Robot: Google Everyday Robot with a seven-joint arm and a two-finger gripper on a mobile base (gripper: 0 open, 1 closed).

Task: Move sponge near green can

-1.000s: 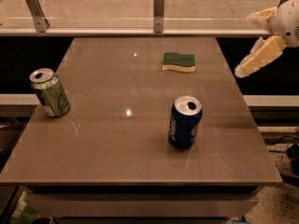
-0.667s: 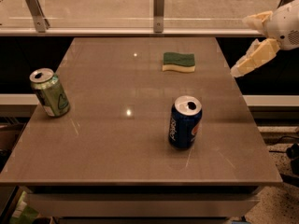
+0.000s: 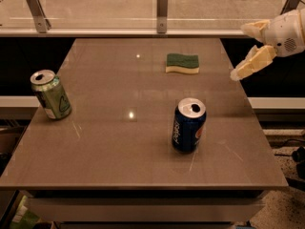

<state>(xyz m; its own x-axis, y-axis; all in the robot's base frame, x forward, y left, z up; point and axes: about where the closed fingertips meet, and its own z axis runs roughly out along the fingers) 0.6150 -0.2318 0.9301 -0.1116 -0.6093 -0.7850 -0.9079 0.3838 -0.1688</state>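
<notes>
The sponge (image 3: 182,63), dark green on top with pale yellow foam below, lies flat on the far middle-right of the brown table (image 3: 114,151). The green can (image 3: 51,95) stands upright near the table's left edge, far from the sponge. My gripper (image 3: 247,50) hangs in the air just off the table's right edge, to the right of the sponge and clear of it. Its pale fingers (image 3: 251,63) are spread apart and hold nothing.
A dark blue Pepsi can (image 3: 188,125) stands upright at the front middle-right of the table, between the sponge and the near edge. A glass barrier with metal posts (image 3: 162,4) runs along the table's far side.
My gripper has shifted a little to the left, closer to the table's right edge. The sponge and both cans have not moved.
</notes>
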